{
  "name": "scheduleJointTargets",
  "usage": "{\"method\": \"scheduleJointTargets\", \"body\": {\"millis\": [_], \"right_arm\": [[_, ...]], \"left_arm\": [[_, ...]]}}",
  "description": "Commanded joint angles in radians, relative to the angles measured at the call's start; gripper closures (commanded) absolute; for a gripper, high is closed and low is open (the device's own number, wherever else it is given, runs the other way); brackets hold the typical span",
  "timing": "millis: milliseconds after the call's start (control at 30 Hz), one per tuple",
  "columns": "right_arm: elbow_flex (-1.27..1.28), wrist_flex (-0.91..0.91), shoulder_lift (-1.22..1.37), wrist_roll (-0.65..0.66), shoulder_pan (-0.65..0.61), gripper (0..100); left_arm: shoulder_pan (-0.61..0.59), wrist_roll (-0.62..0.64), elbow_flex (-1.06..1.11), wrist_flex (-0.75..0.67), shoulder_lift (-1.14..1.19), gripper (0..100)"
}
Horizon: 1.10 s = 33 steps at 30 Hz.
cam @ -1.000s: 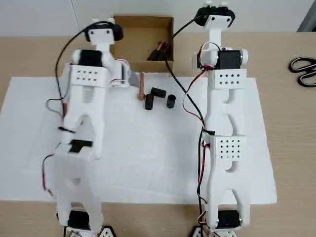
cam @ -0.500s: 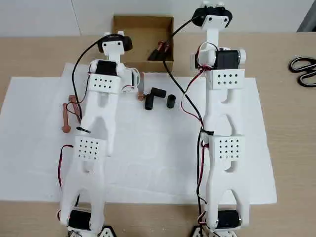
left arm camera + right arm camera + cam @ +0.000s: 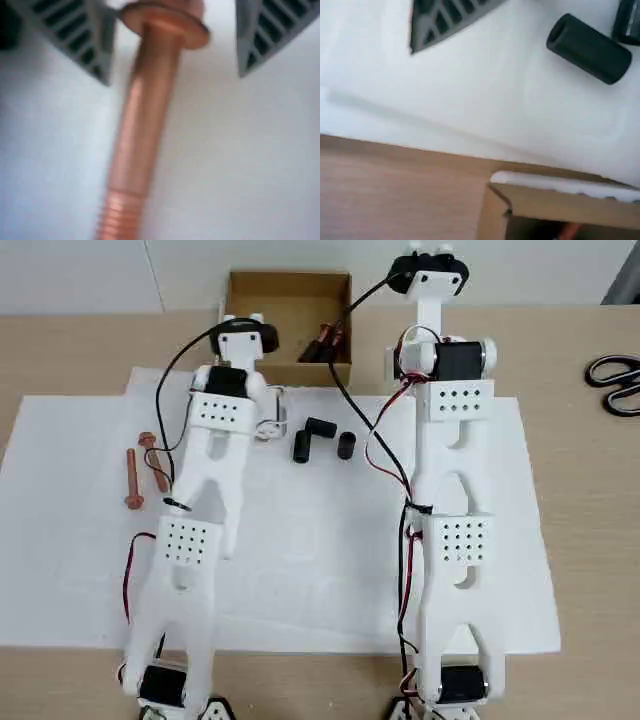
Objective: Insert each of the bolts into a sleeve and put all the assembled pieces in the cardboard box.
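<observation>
Paper sheet (image 3: 300, 570) covers the bench (image 3: 580, 540); two loose bolts (image 3: 133, 477) lie mid-left; left hand (image 3: 172, 70) stands apart around a copper bolt (image 3: 142, 125) lying on the sheet; three black sleeves (image 3: 320, 427) lie centre; right hand (image 3: 440, 20): cannot tell; cardboard box (image 3: 240, 290), top centre, holds copper-and-black pieces (image 3: 325, 340); scissors (image 3: 615, 380) lie at the right edge.

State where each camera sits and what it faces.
High view: fixed above, looking down on the table, both arms, cardboard box.
Left wrist view: left arm, over a copper bolt inside the open left gripper.
Right wrist view: right arm, facing black sleeves past the right gripper.
Shared: high and right wrist views show box and sleeves.
</observation>
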Motion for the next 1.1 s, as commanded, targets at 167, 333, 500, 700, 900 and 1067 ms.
{"method": "scheduleJointTargets", "body": {"millis": [167,333,500,700,900,1067], "right_arm": [[-0.032,0.005,-0.087,0.009,-0.005,81.9],[-0.032,0.005,-0.087,0.009,-0.005,81.9],[-0.032,0.004,-0.090,0.009,-0.005,81.9],[-0.032,0.002,-0.119,0.009,-0.005,81.9],[-0.032,0.002,-0.139,0.009,-0.005,81.9],[-0.032,0.002,-0.139,0.009,-0.005,81.9]], "left_arm": [[0.044,-0.032,-0.031,0.069,-0.015,99],[0.046,-0.029,-0.031,0.072,-0.017,99],[0.038,-0.009,-0.024,0.075,-0.098,99],[0.038,-0.009,0.079,0.075,-0.249,99],[0.028,-0.043,0.338,0.075,-0.456,99],[-0.002,-0.120,0.625,0.075,-0.657,99]]}}
